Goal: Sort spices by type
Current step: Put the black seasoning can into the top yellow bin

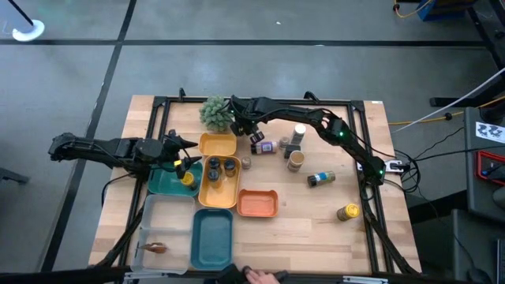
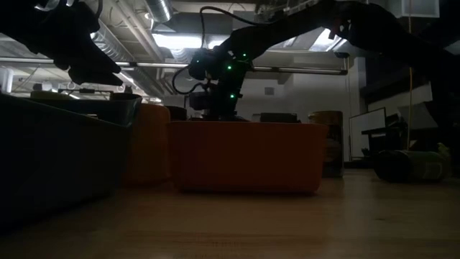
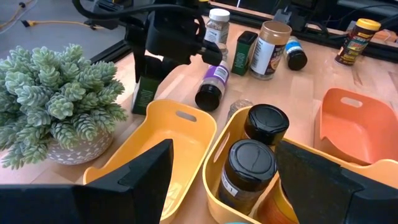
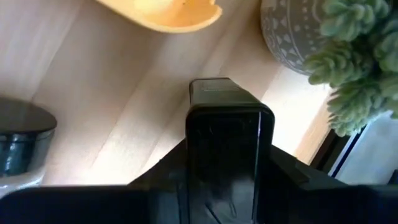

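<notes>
**One dark box between the right jaws: handling notes**

High view. Right gripper (image 1: pixel 243 118) reaches to the far side of the table, just beside the fuzzy plant (image 1: pixel 215 113) and behind the small yellow tray (image 1: pixel 218 144). Left gripper (image 1: pixel 175 152) waits over the teal tray (image 1: pixel 164 181), jaws spread wide, holding nothing. Loose spices lie right of centre: a purple-labelled bottle (image 1: pixel 263 147) on its side, a white-capped jar (image 1: pixel 299 131), a tan jar (image 1: pixel 295 161), a blue-ended jar (image 1: pixel 319 179) lying down, and a yellow-capped jar (image 1: pixel 348 211) well apart from the rest.

Low view. Too dark to read; an orange tray (image 2: pixel 244 157) fills the middle and hides any contact.

Left wrist view. The right gripper stands above the dark green box (image 3: pixel 145 94), which is upright on the wood between plant and small yellow tray. Three black-lidded jars (image 3: pixel 249 168) already sit in the large yellow tray (image 3: pixel 219 146).

Right wrist view. The box (image 4: pixel 227 134) sits between the fingers, which flank its two flat sides; I cannot tell whether they press on it yet.

Judgement: probably a light, stiff carton with smooth faces. Grip low on the broad faces, moderate squeeze; too hard could dent it, too high could tip it toward the plant.
</notes>
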Tool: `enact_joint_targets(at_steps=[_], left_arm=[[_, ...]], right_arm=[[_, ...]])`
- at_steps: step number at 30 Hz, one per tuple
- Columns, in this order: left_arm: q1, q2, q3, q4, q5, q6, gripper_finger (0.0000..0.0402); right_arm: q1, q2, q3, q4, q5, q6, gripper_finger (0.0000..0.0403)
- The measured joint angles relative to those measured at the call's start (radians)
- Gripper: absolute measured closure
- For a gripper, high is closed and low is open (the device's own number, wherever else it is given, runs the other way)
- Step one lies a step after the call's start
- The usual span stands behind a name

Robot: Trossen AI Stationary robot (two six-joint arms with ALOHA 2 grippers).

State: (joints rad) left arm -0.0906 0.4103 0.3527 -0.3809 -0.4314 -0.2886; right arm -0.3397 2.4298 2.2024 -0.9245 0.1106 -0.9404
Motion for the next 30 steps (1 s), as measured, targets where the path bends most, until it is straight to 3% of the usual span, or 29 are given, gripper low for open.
enact_joint_targets(at_steps=[11,19,30], left_arm=[[0.000,0.000,0.000,0.004,0.000,0.000,0.0139],[0.000,0.000,0.000,0.004,0.000,0.000,0.0139],[0.000,0.000,0.000,0.004,0.000,0.000,0.0139]], right_arm=[[0.046,0.000,0.056,-0.070,0.038,0.050,0.0269],[0.101,0.000,0.149,-0.175,0.200,0.050,0.0276],[0.151,-0.007,0.154,-0.195,0.357,0.052,0.0276]])
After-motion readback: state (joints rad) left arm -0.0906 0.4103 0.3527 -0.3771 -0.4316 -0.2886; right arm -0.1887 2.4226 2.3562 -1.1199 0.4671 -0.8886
